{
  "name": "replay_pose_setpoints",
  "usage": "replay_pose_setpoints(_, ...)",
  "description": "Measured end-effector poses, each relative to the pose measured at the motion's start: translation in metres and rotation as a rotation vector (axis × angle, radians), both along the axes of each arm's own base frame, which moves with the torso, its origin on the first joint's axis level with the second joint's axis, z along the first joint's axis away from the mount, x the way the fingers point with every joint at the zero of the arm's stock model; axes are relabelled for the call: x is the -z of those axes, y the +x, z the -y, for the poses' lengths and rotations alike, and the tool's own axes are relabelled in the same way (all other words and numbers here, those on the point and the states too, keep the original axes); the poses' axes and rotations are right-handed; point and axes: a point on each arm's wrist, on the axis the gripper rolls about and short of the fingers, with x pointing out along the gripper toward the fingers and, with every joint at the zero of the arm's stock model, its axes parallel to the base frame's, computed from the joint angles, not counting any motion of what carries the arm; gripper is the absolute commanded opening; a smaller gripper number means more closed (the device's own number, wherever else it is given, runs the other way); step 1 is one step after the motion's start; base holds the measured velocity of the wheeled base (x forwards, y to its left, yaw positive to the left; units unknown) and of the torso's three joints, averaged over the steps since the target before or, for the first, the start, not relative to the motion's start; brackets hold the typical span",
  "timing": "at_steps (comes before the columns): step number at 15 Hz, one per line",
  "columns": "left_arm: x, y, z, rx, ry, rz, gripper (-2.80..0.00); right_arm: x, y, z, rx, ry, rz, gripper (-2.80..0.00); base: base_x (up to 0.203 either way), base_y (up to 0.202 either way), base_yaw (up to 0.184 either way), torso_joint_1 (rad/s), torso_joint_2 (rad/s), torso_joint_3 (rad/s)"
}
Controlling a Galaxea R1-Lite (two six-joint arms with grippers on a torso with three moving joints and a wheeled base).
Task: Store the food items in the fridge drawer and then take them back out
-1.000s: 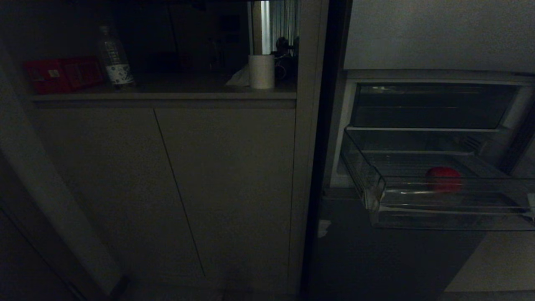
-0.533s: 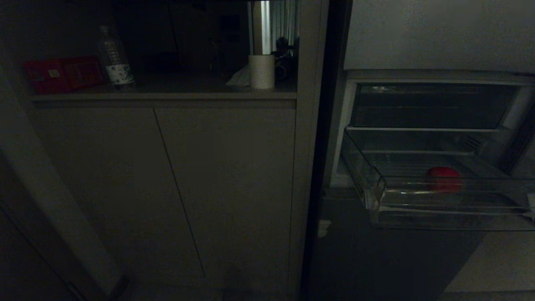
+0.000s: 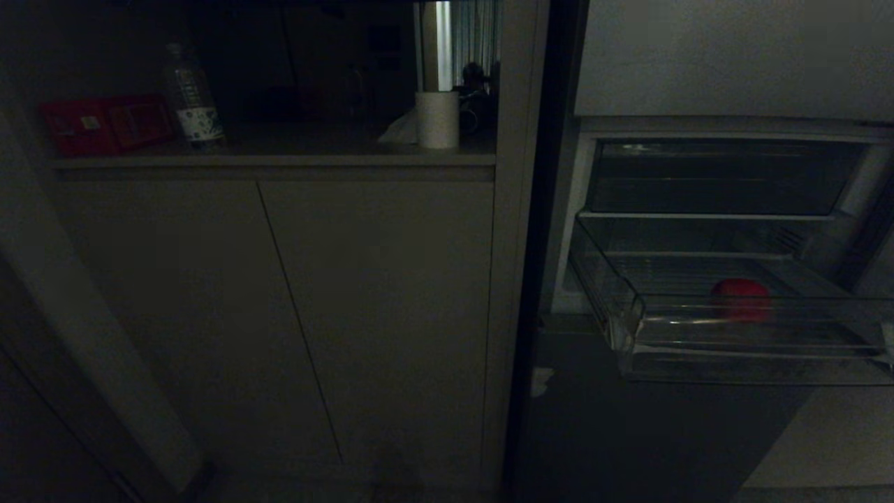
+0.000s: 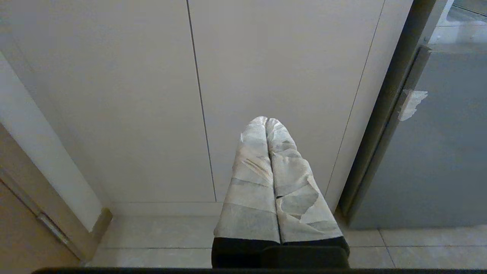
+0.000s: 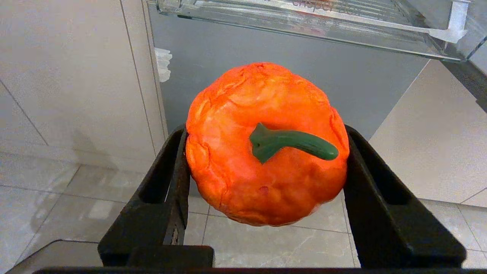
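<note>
One orange pepper [image 5: 266, 144] below drawer lip [image 5: 304, 26]

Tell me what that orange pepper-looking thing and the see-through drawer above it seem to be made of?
The orange pepper looks like moulded foam or soft plastic: matte, wrinkled painted skin, with a smooth green stem. It is probably a fake. The fridge drawer looks like clear rigid plastic, glossy, with bright glints along its edges.
</note>
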Motion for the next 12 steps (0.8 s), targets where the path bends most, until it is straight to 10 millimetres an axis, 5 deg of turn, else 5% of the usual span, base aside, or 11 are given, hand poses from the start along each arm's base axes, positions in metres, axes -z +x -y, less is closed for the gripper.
replay_pose_setpoints(12,0.0000,0.0000,0.0000,0.000,0.000,0.000,-2.80,-0.0004,0.0078,0.0000,0.001,0.030,0.127,-2.80,0.000,0.000,0.000,0.000,0.00,0.000)
